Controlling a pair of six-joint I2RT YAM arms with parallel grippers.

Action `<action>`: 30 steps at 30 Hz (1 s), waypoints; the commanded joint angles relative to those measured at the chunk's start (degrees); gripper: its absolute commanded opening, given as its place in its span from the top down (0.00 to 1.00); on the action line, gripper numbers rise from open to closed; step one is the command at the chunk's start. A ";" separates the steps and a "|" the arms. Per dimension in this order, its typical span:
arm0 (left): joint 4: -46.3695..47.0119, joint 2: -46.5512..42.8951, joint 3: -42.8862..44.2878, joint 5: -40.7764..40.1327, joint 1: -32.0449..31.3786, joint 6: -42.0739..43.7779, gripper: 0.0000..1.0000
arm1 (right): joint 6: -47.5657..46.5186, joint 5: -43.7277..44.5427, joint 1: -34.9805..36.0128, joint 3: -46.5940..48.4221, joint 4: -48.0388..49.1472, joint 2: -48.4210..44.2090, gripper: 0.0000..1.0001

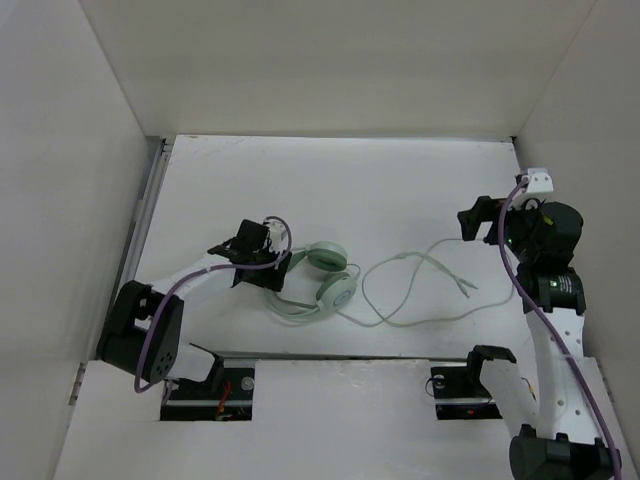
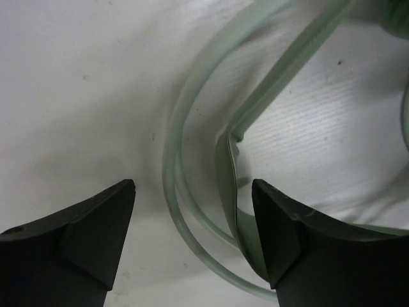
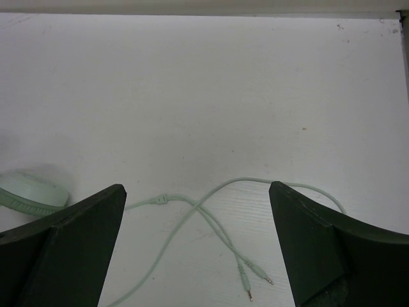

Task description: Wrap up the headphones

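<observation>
The desk (image 1: 350, 180) carries the headphones (image 1: 337, 292) centrally, toward its near edge. Reaching low from the near left corner, the left tool (image 2: 193, 187) gapes astride their headband (image 2: 268, 93), gripping nothing. By the right edge the raised right tool (image 3: 197, 187) gapes, empty.

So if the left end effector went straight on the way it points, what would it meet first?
Probably the headband of the headphones, lying between the left end effector's open fingers, with the table just beneath; depth is unclear.

The headphones (image 1: 336, 291) lie on the table (image 1: 400, 190), their cable (image 1: 400, 257) trailing right.
</observation>
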 commanded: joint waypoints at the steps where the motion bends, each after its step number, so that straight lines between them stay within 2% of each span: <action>1: 0.30 3.78 -0.19 -2.00 -0.42 1.46 0.34 | 1.77 -1.36 -0.99 0.68 3.45 -1.27 0.00; 3: 0.56 5.45 0.43 -2.00 -0.51 1.46 0.43 | 2.04 -1.36 -1.35 0.68 3.71 -1.54 0.00; 5: 0.65 6.95 1.13 -2.17 -0.68 1.64 0.57 | 2.30 -1.36 -1.87 0.50 4.06 -1.89 0.00; 9: -0.66 8.09 2.54 -2.70 -0.95 1.64 0.72 | 2.57 -1.36 -2.49 0.06 4.50 -2.33 0.00; 12: -2.33 8.97 3.76 -2.53 -1.38 3.21 0.89 | 3.01 -1.36 -2.93 -0.29 5.38 -2.77 0.00; 15: -3.21 8.80 5.00 -2.08 -2.17 4.80 0.99 | 3.36 -1.45 -3.02 -0.38 5.99 -2.86 0.00; 19: -4.09 7.49 9.73 -3.22 -2.62 5.51 1.00 | 2.48 -1.45 -2.67 -0.12 6.08 -2.86 0.00; 22: -5.84 6.96 16.93 -3.84 -1.74 4.98 1.00 | -0.32 -1.36 -1.44 -0.03 6.00 -2.86 0.00; 30: -12.44 5.99 41.89 -1.74 -0.16 4.28 1.00 | -9.99 -1.62 10.50 2.17 6.69 -3.30 0.00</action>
